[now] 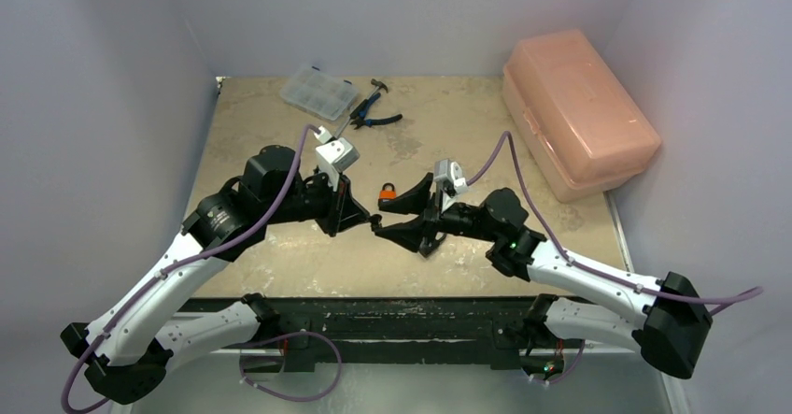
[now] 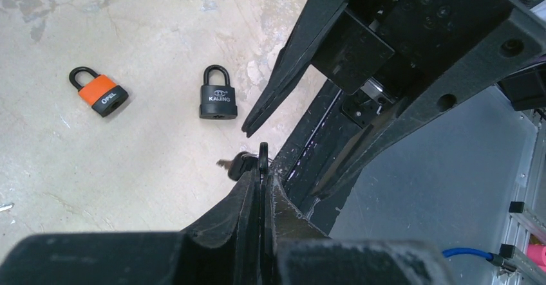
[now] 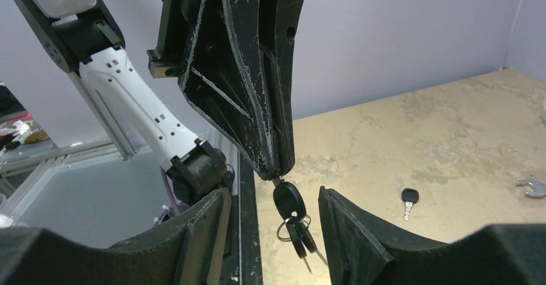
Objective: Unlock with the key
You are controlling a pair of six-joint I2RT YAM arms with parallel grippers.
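Note:
My left gripper [image 2: 263, 159] is shut on the blade of a black-headed key [image 3: 288, 198], held in the air. Two more keys dangle from its ring below. In the right wrist view my right gripper [image 3: 272, 195] stands open, one finger on each side of the hanging key bunch, touching nothing. Both gripper tips meet at the table's middle [image 1: 374, 220]. An orange-and-black padlock [image 2: 101, 93] and a black padlock [image 2: 217, 96] lie on the table beyond the grippers. From above both padlocks show.
A loose single key [image 3: 408, 198] and a small wrench [image 3: 532, 187] lie on the table. At the back stand a clear organizer box [image 1: 319, 91], blue-handled pliers [image 1: 372, 113] and a large pink lidded box [image 1: 579, 110]. White walls close in on three sides.

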